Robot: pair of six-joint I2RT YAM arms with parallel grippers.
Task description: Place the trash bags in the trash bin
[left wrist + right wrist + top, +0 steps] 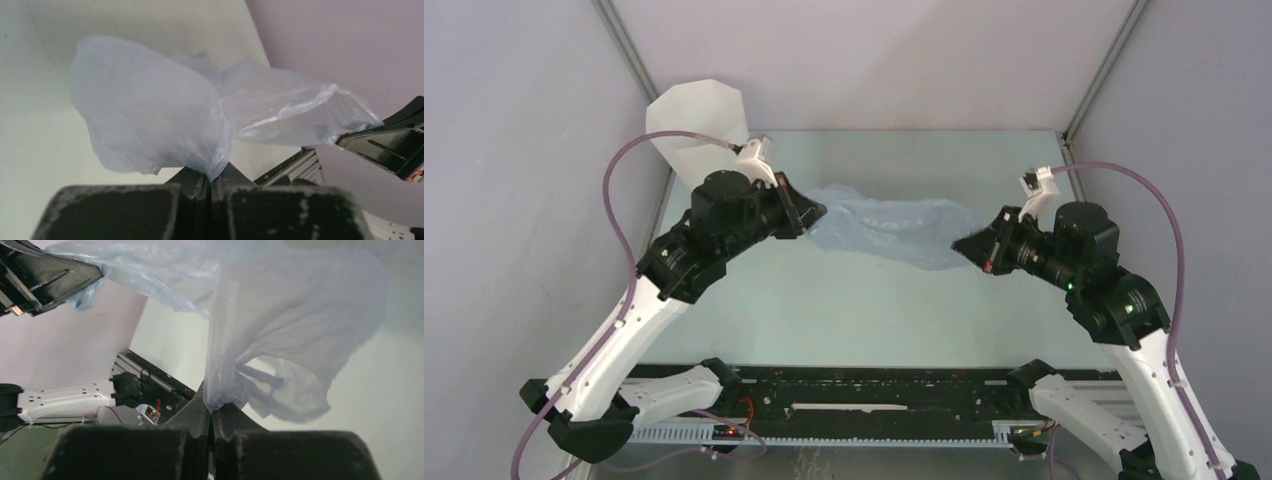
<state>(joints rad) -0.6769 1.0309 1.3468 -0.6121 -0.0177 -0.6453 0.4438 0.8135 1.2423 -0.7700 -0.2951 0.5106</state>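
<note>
Table (854, 310) corner shows trash bin (699, 130), seemingly, overhead only.

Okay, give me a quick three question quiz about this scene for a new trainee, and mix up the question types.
1. True or false: the left gripper and the right gripper are both shut on the bag.
2. Where does the bin stand? A: far left corner. B: far right corner. C: near edge, in the middle.
3. Short answer: is any part of the bag inside the bin?

Key
1. True. Each holds one end, and the bag hangs stretched between them.
2. A.
3. No. The bag is to the right of the bin, outside it.
</note>
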